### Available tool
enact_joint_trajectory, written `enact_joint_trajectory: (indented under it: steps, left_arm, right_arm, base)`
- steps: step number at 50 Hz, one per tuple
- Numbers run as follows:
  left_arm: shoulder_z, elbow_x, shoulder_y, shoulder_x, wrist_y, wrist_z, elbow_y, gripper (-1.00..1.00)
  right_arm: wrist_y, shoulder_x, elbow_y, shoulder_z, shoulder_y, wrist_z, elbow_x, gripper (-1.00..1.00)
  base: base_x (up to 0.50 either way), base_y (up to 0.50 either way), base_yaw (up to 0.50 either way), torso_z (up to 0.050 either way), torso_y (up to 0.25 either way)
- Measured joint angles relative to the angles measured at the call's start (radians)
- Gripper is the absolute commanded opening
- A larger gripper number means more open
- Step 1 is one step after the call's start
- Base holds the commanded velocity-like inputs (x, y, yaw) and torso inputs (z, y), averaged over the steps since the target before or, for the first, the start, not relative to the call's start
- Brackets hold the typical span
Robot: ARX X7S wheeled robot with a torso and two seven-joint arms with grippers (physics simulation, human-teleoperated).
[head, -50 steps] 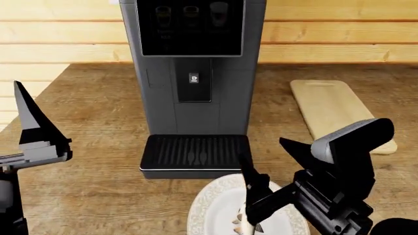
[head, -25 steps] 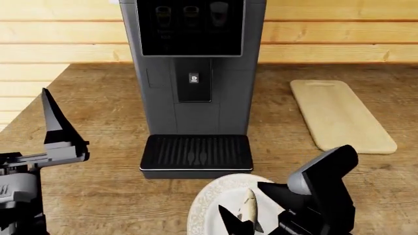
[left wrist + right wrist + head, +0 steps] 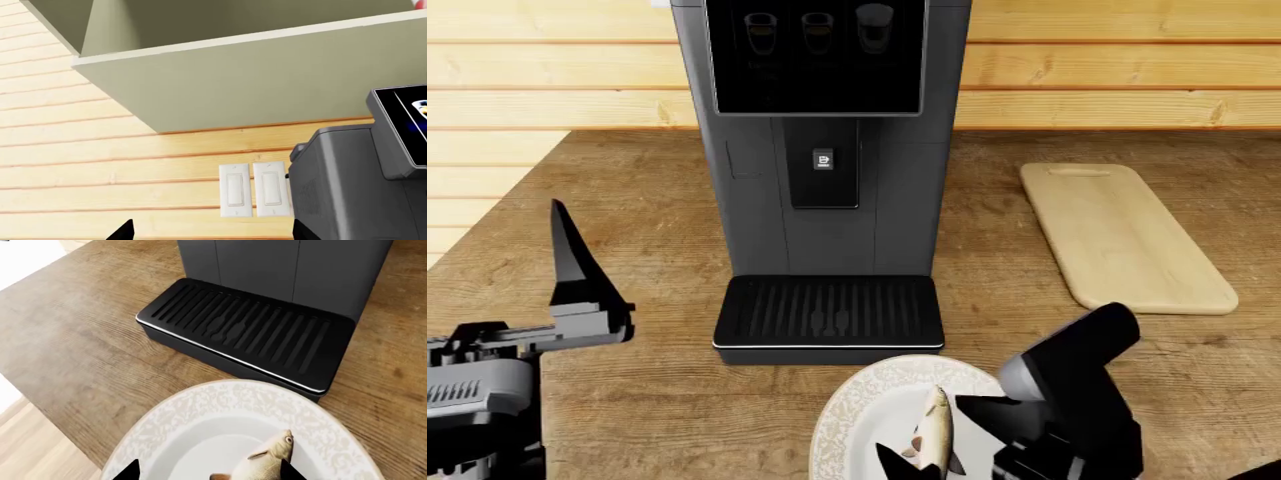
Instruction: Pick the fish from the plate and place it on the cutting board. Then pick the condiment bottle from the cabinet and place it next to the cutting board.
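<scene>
The fish point(image 3: 934, 436) lies on the white plate point(image 3: 851, 418) with its beige patterned rim, at the near edge of the counter in front of the coffee machine. My right gripper point(image 3: 940, 440) is open and low over the plate, one finger on each side of the fish. In the right wrist view the fish point(image 3: 268, 463) lies close to one fingertip of that gripper point(image 3: 208, 473), off the middle of the gap. The cutting board point(image 3: 1122, 236) lies bare at the right. My left gripper point(image 3: 212, 234) is open and raised at the left, facing the wall. The condiment bottle is out of view.
A tall dark coffee machine point(image 3: 817, 130) with a drip tray point(image 3: 827, 312) stands behind the plate. The left wrist view shows the pale cabinet point(image 3: 253, 75) above, two wall switches point(image 3: 253, 190) and the machine's side point(image 3: 347, 185).
My right gripper has dropped and pulled back toward the plate, so its fingers now flank the fish. The left arm has shifted right, further into view.
</scene>
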Motion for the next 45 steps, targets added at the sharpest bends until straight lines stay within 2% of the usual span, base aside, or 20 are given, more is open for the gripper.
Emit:
enact_joint_trajectory:
  steps: [28, 45]
  left_arm:
    - [-0.002, -0.022, 0.011, -0.003, 0.037, 0.002, -0.046, 1.00]
    - [-0.004, -0.020, 0.024, -0.008, 0.047, -0.004, -0.050, 1.00]
  right_arm:
    - [0.009, -0.003, 0.073, -0.129, 0.074, 0.060, 0.015, 1.00]
    - [0.014, 0.009, 0.095, -0.139, 0.060, 0.042, -0.001, 1.00]
  base:
    - [0.00, 0.00, 0.00, 0.000, 0.000]
    - [0.00, 0.00, 0.00, 0.000, 0.000]
